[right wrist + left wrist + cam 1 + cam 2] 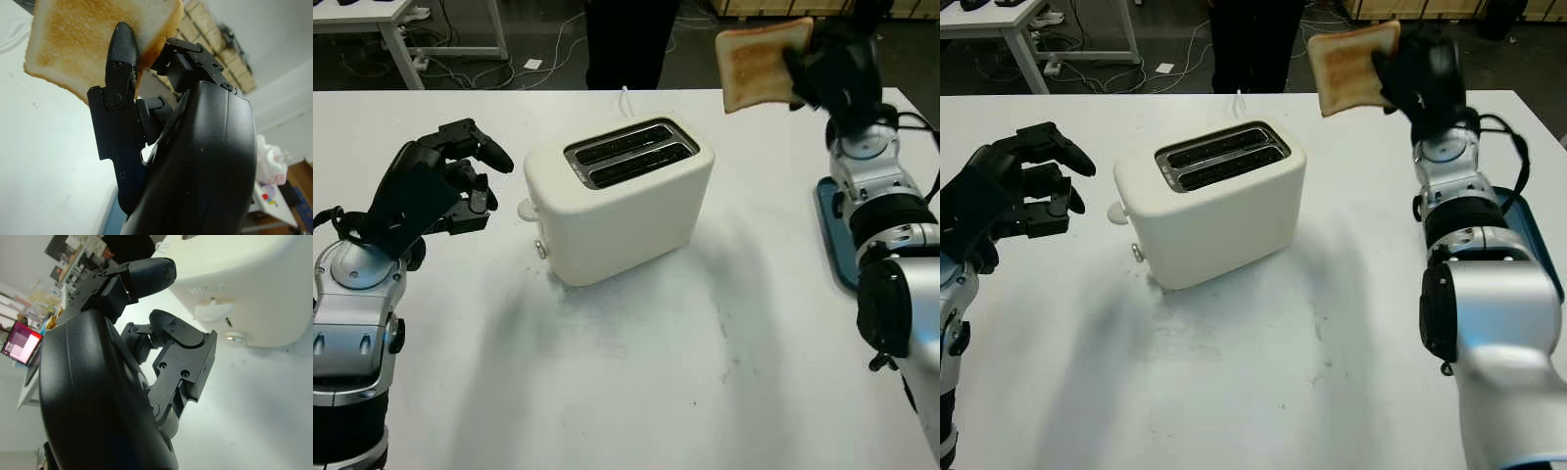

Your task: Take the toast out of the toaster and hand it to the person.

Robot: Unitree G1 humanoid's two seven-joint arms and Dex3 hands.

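The right hand (827, 73) is raised over the far right of the white table (636, 372), its black fingers (120, 58) pinching a browned square slice of toast (759, 64). The cream two-slot toaster (622, 201) stands mid-table. The left hand (435, 186), fingers curled on nothing, hovers left of it.

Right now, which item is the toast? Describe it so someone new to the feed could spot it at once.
Start at the cream toaster in the middle of the white table; both its slots look empty. Look past it to the far right, where the right hand is raised above the table. The toast is the browned square slice pinched there, the only food in sight.
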